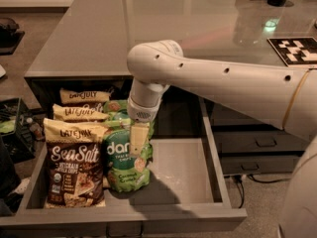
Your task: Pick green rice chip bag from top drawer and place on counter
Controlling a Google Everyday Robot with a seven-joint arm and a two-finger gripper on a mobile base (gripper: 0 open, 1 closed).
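The top drawer (218,177) is pulled open below the glossy grey counter (148,24). A green rice chip bag (124,160) with white "dang" lettering stands upright in the drawer's middle-left. A second green bag (115,108) stands behind it. My gripper (139,139) hangs down at a slight tilt from the white arm (223,83). It is at the upper right part of the front green bag and overlaps the bag's top edge. The bag rests on the drawer floor.
Three brown-and-cream Late July "Sea Salt" bags (74,165) stand in a row at the drawer's left. Darker drawers with handles (262,143) are to the right. A black-and-white marker tag (297,51) lies on the counter. A black crate (12,128) sits on the floor at left.
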